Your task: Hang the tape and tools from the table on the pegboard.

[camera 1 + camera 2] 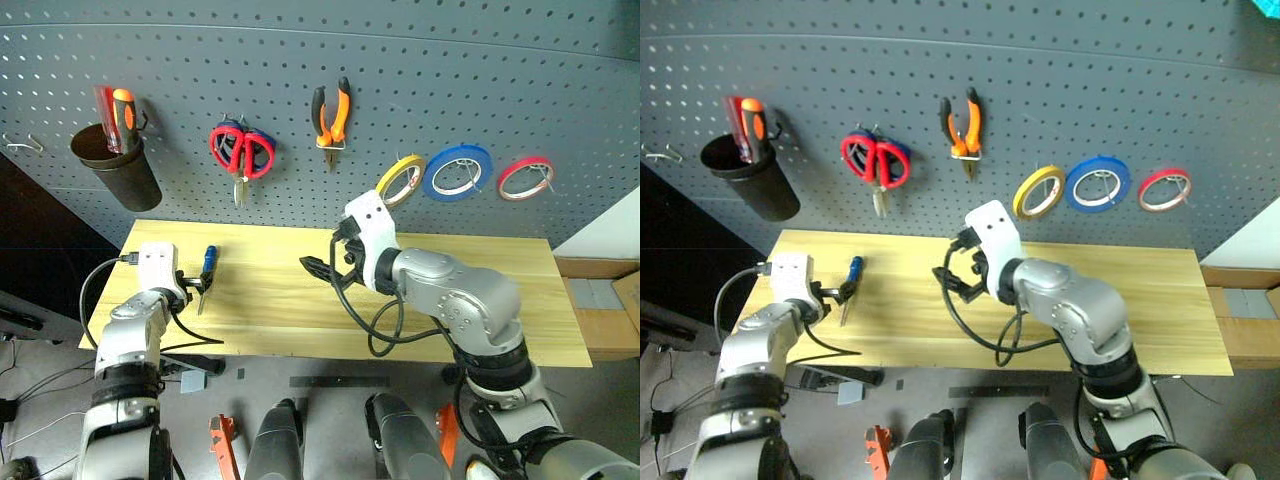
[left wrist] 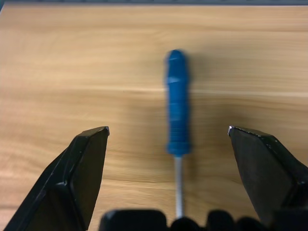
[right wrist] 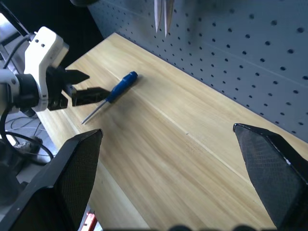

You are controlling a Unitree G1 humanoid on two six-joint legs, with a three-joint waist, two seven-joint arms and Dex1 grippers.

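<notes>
1. Lying flat on the table [image 1: 480, 300], the screwdriver [image 1: 208, 263] sits between the wide-spread fingers of the left gripper [image 2: 168, 137], unheld.
2. Right gripper [image 1: 322, 268] hovers mid-table, fingers wide, empty.
3. Scissors [image 1: 240, 152], pliers [image 1: 331, 115] and yellow tape [image 1: 400, 180] hang on the pegboard [image 1: 500, 80].

Even light, blurred screwdriver [image 2: 177, 103] close-up

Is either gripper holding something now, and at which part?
Nothing is held. The left gripper is open, its fingers on either side of the blue-handled screwdriver lying on the table. The right gripper is open and empty.
</notes>
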